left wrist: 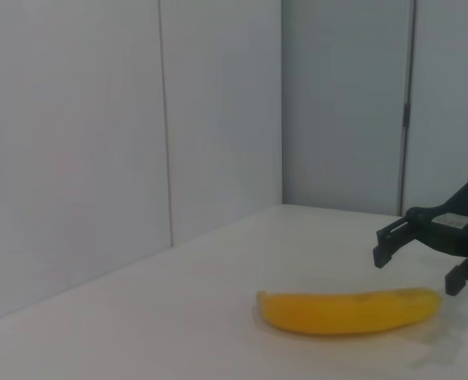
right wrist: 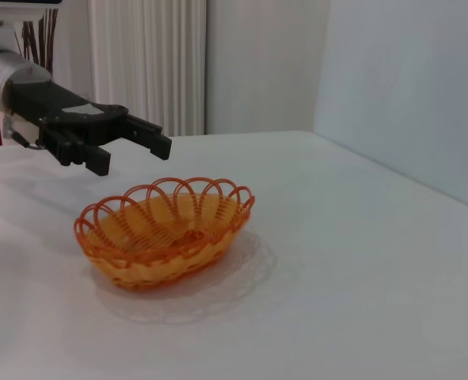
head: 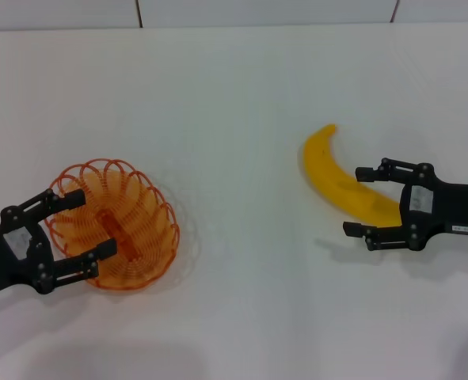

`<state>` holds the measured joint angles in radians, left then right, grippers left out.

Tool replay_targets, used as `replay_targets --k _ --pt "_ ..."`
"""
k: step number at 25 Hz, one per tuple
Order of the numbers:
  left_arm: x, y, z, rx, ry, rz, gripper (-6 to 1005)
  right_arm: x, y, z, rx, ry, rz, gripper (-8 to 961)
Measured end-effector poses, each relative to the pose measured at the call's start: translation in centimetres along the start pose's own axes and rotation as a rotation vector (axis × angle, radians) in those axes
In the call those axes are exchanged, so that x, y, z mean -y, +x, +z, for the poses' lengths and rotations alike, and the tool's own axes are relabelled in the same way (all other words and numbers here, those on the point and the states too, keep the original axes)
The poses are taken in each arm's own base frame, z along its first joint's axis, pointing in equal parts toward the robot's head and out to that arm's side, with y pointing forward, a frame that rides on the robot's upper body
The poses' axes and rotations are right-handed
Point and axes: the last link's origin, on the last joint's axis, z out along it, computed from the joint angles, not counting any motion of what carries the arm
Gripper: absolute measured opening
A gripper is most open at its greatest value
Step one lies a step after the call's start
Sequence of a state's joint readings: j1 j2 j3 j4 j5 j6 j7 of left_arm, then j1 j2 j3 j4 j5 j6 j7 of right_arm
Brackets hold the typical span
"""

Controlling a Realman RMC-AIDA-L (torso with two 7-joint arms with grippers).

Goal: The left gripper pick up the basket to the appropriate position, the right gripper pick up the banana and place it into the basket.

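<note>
The orange wire basket (head: pixel 138 214) stands on the white table at the left; it also shows in the right wrist view (right wrist: pixel 166 229). My left gripper (head: pixel 95 224) is open and empty, hovering over the basket's left end, its fingers spread above the rim; the right wrist view shows it (right wrist: pixel 138 156) clear of the wire. The yellow banana (head: pixel 332 174) lies on the table at the right, also in the left wrist view (left wrist: pixel 348 311). My right gripper (head: pixel 354 200) is open, its fingers on either side of the banana's near end, and shows in the left wrist view (left wrist: pixel 416 269).
The white table (head: pixel 241 119) stretches between basket and banana. A pale wall runs along the table's far edge (head: pixel 241 12). Nothing else stands on the table.
</note>
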<state>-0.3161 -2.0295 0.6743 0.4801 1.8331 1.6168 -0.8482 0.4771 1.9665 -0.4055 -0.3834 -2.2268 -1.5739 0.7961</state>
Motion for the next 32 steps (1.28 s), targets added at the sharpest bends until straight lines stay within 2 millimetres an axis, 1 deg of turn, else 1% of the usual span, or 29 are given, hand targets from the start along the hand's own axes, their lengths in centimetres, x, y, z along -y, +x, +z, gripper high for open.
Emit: replay_targets --k 11,14,16,18,20,23,26,28,30,32 --pt "0.0 0.0 0.0 -0.002 0.002 0.000 894 0.0 -0.1 0.1 0.003 0.000 -0.001 889" --pt "0.7 0.4 -0.3 -0.022 0.041 -0.015 894 0.0 -0.1 0.1 0.003 0.000 -0.001 888" --pt "2.1 1.2 -0.9 -0.036 0.092 -0.054 894 0.0 -0.1 0.1 0.004 0.000 -0.001 887" --pt "3.9 2.3 -1.6 -0.020 0.130 -0.112 893 0.1 -0.2 0.2 0.005 -0.003 -0.005 886" --pt "6.0 3.6 -1.7 0.065 0.131 -0.211 893 0.2 -0.4 0.4 0.007 -0.005 -0.009 885" --pt "8.7 5.6 -0.8 0.236 0.111 -0.276 892 0.3 -0.5 0.4 0.007 -0.008 -0.011 884" --pt "10.7 7.5 0.3 0.387 0.085 -0.244 892 0.4 -0.7 0.7 0.008 -0.016 -0.015 883" --pt "11.4 8.8 1.2 0.477 0.060 -0.170 892 0.6 -0.9 0.9 0.010 -0.020 -0.010 882" --pt "11.6 9.5 1.9 0.540 0.043 -0.085 891 0.6 -1.1 1.0 0.011 -0.024 0.001 881" --pt "11.3 10.0 2.9 0.584 0.026 0.020 891 0.7 -1.1 1.1 0.012 -0.028 0.005 880"
